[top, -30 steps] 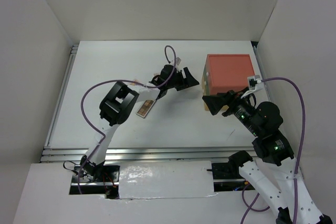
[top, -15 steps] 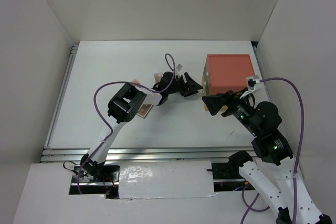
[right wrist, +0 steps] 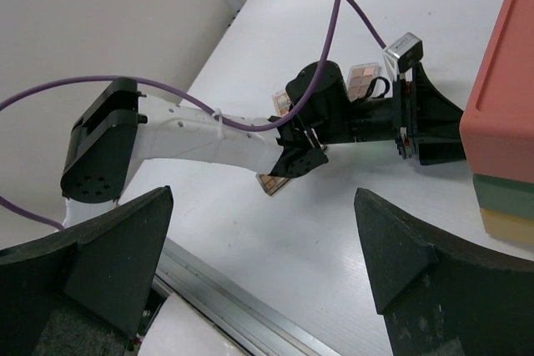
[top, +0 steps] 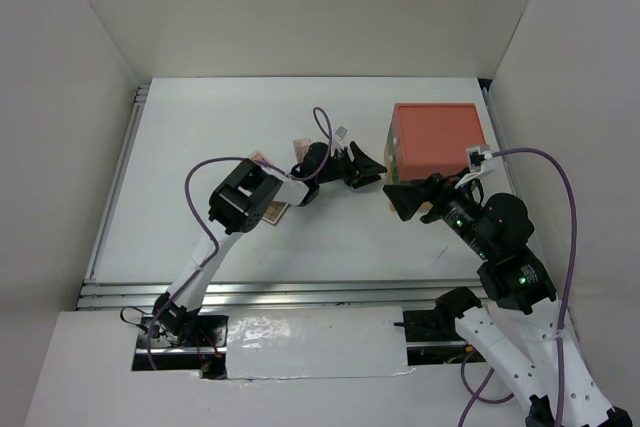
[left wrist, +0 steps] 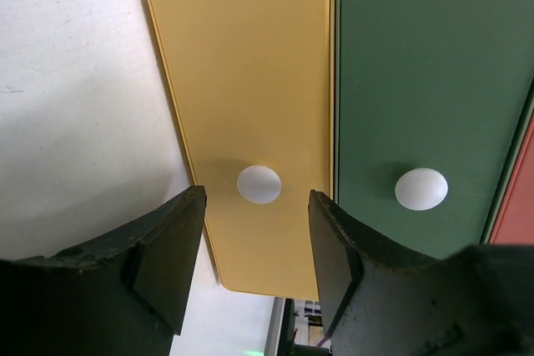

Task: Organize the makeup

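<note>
My left gripper [top: 366, 166] is open and empty, right in front of the drawer box [top: 437, 141]. In the left wrist view its jaws [left wrist: 257, 203] stand either side of the white knob [left wrist: 259, 184] of the yellow drawer [left wrist: 242, 81], apart from it. Eyeshadow palettes lie on the table: one [top: 274, 213] partly under the left arm, one [top: 300, 147] and one [top: 258, 159] behind it. They also show in the right wrist view [right wrist: 365, 77] [right wrist: 271, 183]. My right gripper [top: 405, 198] is open and empty, hovering in front of the box. No compacts or tubes show.
The green drawer [left wrist: 425, 81] with its own white knob [left wrist: 421, 188] is beside the yellow one, with a sliver of the red drawer [left wrist: 519, 206] beyond. White walls enclose the table [top: 200, 137]. A metal rail [top: 250, 292] runs along the near edge.
My left gripper has moved only slightly, staying just in front of the drawer box. The right arm has hardly moved.
</note>
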`<act>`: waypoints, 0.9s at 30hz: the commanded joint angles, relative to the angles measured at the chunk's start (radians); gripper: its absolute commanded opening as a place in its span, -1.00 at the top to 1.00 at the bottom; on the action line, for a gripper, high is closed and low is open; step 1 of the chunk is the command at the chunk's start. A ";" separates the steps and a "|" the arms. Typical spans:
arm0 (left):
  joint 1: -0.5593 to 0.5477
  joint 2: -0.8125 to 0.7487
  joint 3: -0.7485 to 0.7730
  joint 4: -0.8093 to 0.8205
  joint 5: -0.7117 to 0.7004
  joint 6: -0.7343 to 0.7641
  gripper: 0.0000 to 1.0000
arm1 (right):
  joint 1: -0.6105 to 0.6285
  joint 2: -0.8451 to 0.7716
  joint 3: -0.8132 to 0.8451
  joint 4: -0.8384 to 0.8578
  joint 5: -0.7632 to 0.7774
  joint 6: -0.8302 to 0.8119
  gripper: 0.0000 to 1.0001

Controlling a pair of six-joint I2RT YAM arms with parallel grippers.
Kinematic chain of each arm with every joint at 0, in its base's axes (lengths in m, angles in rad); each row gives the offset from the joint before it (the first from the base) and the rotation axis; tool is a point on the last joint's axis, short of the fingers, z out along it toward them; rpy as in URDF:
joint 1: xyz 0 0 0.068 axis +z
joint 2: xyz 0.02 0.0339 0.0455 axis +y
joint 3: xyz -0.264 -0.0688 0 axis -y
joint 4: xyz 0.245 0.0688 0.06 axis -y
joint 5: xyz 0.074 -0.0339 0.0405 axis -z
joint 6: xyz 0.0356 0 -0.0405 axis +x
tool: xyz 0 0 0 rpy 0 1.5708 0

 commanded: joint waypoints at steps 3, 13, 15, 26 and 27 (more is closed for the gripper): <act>-0.018 0.042 0.036 -0.083 -0.003 0.041 -0.30 | 0.006 -0.006 -0.001 0.037 -0.007 -0.012 -0.94; -0.028 0.056 0.065 -0.140 -0.032 0.056 -0.13 | 0.004 -0.019 -0.002 0.027 0.002 -0.018 -0.94; -0.028 0.058 0.063 -0.135 -0.034 0.051 -0.10 | 0.006 -0.018 -0.002 0.026 0.000 -0.019 -0.95; -0.028 0.079 0.114 -0.129 -0.040 0.038 0.19 | 0.004 -0.012 0.006 0.021 -0.001 -0.026 -0.94; -0.027 0.079 0.114 -0.124 -0.040 0.036 0.23 | 0.006 -0.013 0.006 0.021 -0.001 -0.027 -0.94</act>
